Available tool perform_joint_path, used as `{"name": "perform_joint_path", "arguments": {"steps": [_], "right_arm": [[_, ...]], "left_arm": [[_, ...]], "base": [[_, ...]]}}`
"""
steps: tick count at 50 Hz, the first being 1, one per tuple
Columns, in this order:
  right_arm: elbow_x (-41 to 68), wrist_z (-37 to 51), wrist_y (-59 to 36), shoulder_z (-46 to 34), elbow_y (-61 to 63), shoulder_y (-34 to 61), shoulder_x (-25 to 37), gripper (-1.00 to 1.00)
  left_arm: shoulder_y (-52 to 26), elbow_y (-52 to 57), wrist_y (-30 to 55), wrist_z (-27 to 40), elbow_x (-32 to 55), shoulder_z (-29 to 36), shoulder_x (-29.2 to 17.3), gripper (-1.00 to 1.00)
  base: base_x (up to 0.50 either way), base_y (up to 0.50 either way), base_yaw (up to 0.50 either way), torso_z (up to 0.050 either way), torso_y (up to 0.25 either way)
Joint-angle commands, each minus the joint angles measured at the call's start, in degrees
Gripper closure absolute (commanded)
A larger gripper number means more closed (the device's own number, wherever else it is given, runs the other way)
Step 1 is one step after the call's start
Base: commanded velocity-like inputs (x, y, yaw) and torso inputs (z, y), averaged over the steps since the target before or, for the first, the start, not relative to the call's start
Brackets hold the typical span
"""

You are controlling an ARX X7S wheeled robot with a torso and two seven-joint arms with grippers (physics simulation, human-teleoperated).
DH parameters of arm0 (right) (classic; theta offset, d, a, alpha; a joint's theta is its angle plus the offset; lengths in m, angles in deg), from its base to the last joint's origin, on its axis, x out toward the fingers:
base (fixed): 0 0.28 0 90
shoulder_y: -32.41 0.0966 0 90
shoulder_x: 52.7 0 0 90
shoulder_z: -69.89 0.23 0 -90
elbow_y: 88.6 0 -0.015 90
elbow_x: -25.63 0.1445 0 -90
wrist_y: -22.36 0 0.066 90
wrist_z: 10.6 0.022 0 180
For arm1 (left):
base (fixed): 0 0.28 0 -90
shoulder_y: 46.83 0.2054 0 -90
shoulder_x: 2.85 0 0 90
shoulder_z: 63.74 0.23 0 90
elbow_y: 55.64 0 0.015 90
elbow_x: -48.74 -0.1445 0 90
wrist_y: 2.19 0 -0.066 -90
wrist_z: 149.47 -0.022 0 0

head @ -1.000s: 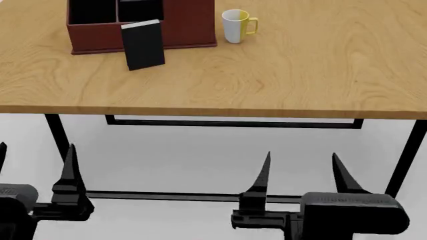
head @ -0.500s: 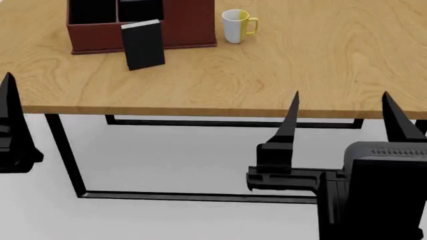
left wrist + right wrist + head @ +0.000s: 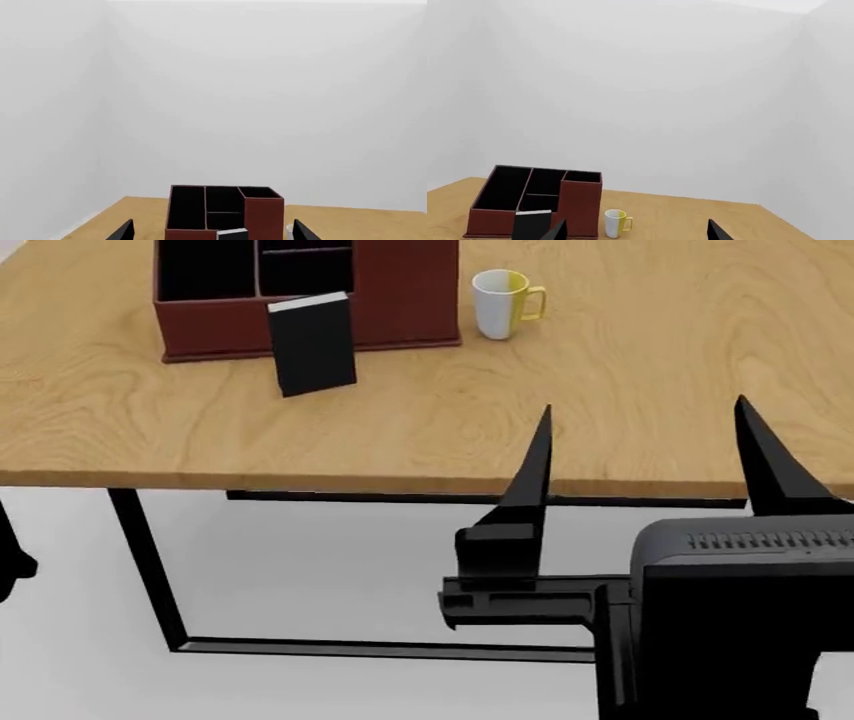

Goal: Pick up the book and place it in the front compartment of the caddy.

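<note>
Both tools spread, empty: right tool [image 3: 641,460] (near table edge), left tool [image 3: 208,231].

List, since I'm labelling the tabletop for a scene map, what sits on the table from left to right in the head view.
caddy → book standing upright just in front of the caddy's front wall, within its span → white-and-yellow mug, standing apart to the caddy's right.
</note>
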Motion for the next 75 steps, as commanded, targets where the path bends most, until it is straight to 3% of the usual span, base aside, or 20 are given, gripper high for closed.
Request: {"name": "perform_joint_path", "arguments": {"steps": [1,32,75], "right_arm": [[2.8,2.8,0.8,-1.6,-0.2,0.6,1.7,-1.00],[5.4,4.9,1.1,-3.1,-1.5,3.0,2.3,-1.00],[5.9,6.3,3.3,-5.8,-2.8,3.7,3.4,-1.00]], "left_arm": [[0.2,-1.0,-2.2,1.6,1.1,1.8,-1.5,-1.00],[0.2,-0.4,-3.6,4.3,5.0,1.8,-3.5,-1.00],[0.6,-1.0,-6.8,6.2,5.9,3.5,-5.8,-1.00]], "base": [[0.19,0.20,0.00,0.000,0.000],[0.19,0.16,0.00,0.000,0.000],[0.22,0.03,0.00,0.000,0.001]]}}
